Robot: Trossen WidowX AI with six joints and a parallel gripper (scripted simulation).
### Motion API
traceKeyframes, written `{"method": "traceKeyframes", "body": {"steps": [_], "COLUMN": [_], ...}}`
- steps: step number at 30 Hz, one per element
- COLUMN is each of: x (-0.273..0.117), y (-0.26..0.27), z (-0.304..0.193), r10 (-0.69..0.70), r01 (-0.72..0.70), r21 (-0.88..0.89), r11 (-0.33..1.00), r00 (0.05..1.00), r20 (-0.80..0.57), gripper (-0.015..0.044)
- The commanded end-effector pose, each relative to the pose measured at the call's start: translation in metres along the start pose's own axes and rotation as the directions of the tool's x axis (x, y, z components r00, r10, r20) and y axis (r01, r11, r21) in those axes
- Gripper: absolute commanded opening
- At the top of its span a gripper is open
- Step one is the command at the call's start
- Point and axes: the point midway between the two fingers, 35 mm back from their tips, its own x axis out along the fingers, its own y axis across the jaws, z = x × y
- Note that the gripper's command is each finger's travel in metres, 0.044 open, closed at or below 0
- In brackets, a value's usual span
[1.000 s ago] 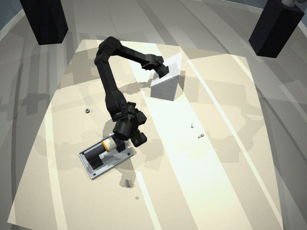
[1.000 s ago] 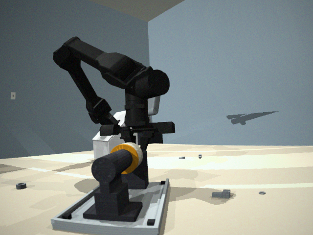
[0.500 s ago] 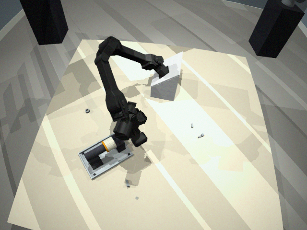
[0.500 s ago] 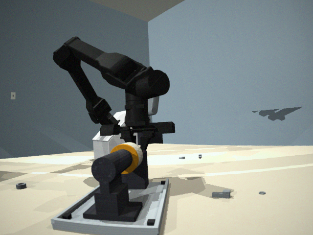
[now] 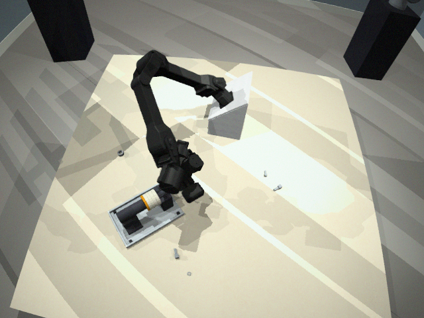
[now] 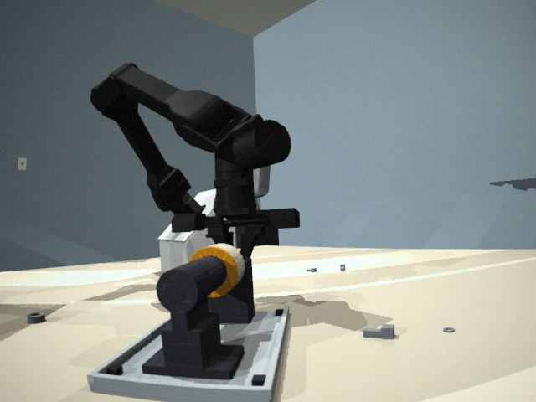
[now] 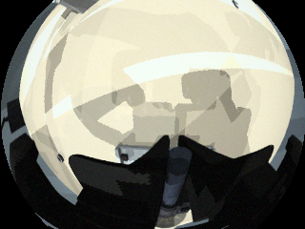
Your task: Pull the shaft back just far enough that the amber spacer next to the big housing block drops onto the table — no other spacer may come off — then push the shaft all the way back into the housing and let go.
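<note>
The big dark housing [image 5: 132, 211] [image 6: 177, 290] is a thick cylinder on a stepped block at one end of the grey base tray [image 5: 156, 230] [image 6: 182, 391]. The amber spacer [image 5: 145, 202] [image 6: 229, 276] is upright against the housing's inner end. A pale stack of spacers [image 5: 151, 198] is right beside it, up to the other dark support [image 5: 166, 201] [image 6: 242, 298]. My gripper [image 6: 237, 245] [image 7: 173, 139] is at that support's outer side, shut on the dark round shaft [image 7: 177, 174]. The fingertips are hidden in the top view. The shaft inside the spacers is hidden.
A bolt [image 5: 176, 254] [image 6: 380, 332] and a washer [image 5: 189, 273] [image 6: 449, 329] lie beside the tray. A nut [image 5: 120, 151] [image 6: 36, 317] lies on its other side. Two small bolts lie farther off. A grey sloped box [image 5: 227, 124] [image 6: 172, 255] stands behind.
</note>
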Motion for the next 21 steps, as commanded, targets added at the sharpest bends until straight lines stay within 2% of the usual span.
{"method": "traceKeyframes", "body": {"steps": [1,21], "x": [0.0000,0.0000], "y": [0.0000,0.0000], "z": [0.0021,0.0044], "r10": [0.000,0.000], "r01": [0.000,0.000], "r21": [-0.001,-0.001], "r11": [1.000,1.000], "r00": [1.000,1.000], "r20": [0.004,0.004], "gripper": [0.0000,0.0000]}}
